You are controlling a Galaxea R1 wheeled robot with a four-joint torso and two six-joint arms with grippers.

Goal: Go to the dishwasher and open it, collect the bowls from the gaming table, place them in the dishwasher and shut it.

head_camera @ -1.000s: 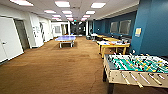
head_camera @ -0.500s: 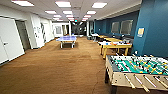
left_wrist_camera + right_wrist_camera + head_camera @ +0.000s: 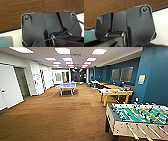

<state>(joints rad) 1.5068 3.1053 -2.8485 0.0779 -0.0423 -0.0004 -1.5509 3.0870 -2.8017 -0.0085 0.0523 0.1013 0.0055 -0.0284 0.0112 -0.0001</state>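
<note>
The gaming table [image 3: 119, 93], white-topped with a yellow rim and yellow legs, stands ahead on the right against the blue wall. Small orange shapes [image 3: 113, 91] lie on its top; they look like the bowls but are too small to tell for sure. The dishwasher is out of view. In both wrist views my dark mounting plates hang over brown carpet and a white surface.
A wooden foosball table [image 3: 136, 119] with a green field stands close at the front right. A blue ping-pong table [image 3: 66, 86] is mid-hall, and more yellow tables [image 3: 112, 86] line the right wall. White walls and a doorway [image 3: 22, 82] run along the left. Brown carpet [image 3: 57, 117] stretches ahead.
The whole head view has shifted slightly, so the camera has moved a little along the hall. Nothing in the room has moved.
</note>
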